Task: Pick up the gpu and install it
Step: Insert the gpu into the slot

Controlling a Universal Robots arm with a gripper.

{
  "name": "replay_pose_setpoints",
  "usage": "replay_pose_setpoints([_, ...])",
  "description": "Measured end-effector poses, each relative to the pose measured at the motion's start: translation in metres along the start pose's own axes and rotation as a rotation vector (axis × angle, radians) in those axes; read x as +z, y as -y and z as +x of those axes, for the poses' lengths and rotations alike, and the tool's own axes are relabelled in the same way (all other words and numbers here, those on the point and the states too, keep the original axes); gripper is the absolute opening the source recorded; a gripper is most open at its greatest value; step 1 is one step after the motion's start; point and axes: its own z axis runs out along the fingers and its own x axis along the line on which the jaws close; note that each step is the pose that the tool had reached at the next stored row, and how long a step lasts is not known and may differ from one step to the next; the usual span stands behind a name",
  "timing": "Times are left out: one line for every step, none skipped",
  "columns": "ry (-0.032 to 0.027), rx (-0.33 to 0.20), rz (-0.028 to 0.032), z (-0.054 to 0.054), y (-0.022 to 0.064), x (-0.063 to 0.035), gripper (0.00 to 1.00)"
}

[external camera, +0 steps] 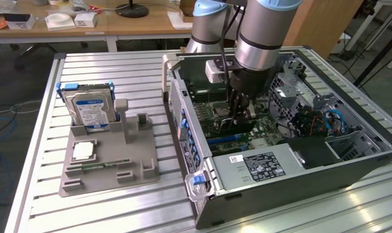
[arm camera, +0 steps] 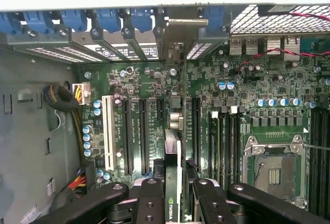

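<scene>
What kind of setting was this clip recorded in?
Most likely a robotics lab or workshop. An open computer case lies on a slatted aluminium table, a grey fixture holds spare parts, and cluttered wooden desks stand behind. The end effector holds the gpu over the motherboard.

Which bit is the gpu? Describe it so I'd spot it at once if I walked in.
Find the open computer case lying on the slatted table, with the robot arm reaching down into it. The gpu is the thin dark card held edge-on in the end effector, above the motherboard's long black slots. Unlike the boards fixed flat below, it stands upright, with a silver bracket at its far end.
</scene>
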Motion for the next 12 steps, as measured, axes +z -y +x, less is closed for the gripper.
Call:
replay_pose_setpoints([0.0000,0.000,-0.0001,0.0000,-0.0001,0.0000,0.26])
replay_pose_setpoints([0.0000,0.000,-0.0003,0.0000,-0.0001,0.0000,0.26])
replay_pose_setpoints([0.0000,0.000,-0.0002,0.0000,-0.0001,0.0001,0.26])
replay_pose_setpoints([0.0000,0.000,-0.0002,0.0000,-0.0002,0.0001,0.26])
replay_pose_setpoints([0.0003,0.000,-0.0001,0.0000,-0.0002,0.0007,0.26])
replay_pose_setpoints([0.0006,0.000,-0.0001,0.0000,-0.0003,0.0014,0.26])
replay_pose_setpoints([0.0008,0.000,-0.0002,0.0000,-0.0003,0.0023,0.26])
replay_pose_setpoints([0.0012,0.000,-0.0002,0.0000,-0.0003,0.0036,0.26])
replay_pose_setpoints([0.0015,0.000,-0.0002,0.0000,-0.0003,0.0049,0.26])
replay_pose_setpoints([0.0016,0.000,-0.0003,0.0000,-0.0004,0.0060,0.26])
replay_pose_setpoints([0.0015,0.000,-0.0003,0.0000,-0.0003,0.0070,0.26])
replay_pose_setpoints([0.0016,0.000,-0.0003,0.0000,-0.0003,0.0081,0.26])
